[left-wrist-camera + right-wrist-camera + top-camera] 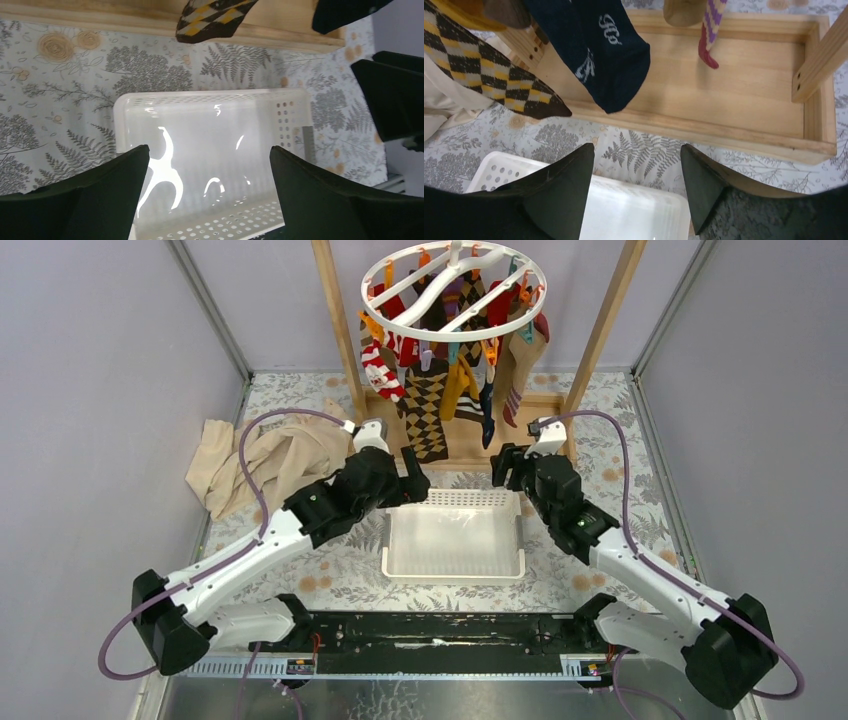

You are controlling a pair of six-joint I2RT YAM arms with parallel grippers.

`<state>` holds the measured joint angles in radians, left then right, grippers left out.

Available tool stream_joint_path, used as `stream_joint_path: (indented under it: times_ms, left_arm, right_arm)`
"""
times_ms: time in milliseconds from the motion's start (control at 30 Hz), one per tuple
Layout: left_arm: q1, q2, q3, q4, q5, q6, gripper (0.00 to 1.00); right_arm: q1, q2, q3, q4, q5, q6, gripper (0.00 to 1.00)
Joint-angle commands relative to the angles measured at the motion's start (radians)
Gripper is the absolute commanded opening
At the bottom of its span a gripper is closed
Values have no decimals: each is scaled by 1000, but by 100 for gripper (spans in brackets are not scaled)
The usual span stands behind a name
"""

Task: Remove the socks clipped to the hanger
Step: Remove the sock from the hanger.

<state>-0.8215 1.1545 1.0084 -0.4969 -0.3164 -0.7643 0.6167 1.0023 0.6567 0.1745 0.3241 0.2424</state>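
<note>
Black and spread wide, your left gripper (210,155) held nothing as it hovered over the white perforated basket (200,94). Your right gripper (637,150) also had its fingers apart and empty. It hung above the basket's far rim, just short of the navy sock (609,55) and the brown argyle sock (489,75). Beyond them, the socks (440,390) hung clipped to the white round hanger (367,292), over the wooden rack base (724,100).
</note>
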Motion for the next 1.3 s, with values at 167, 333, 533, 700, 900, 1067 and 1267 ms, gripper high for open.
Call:
stream_joint_path:
  times_ms: [167,333,533,700,900,1067,1267]
  left_arm:
    - [7,-103,-67,131,48,-50,98]
    - [7,-101,-96,133,62,-66,98]
    - [7,-101,-122,151,75,-77,98]
    - [7,-105,-135,153,75,-79,98]
    - [7,-80,-86,66,68,-87,98]
    - [7,-48,-45,-39,62,-99,98]
    - [7,-69,-72,-41,92,-105,99]
  right_arm:
    - [8,77,34,241,-63,-73,69]
    - [6,103,38,287,-75,-67,68]
    - [6,137,60,324,-19,-68,70]
    - [7,170,94,331,-14,-63,70]
    - [7,150,145,189,-33,-7,76]
    - [7,141,175,61,-41,-1,79]
    - [7,182,174,72,-13,0,80]
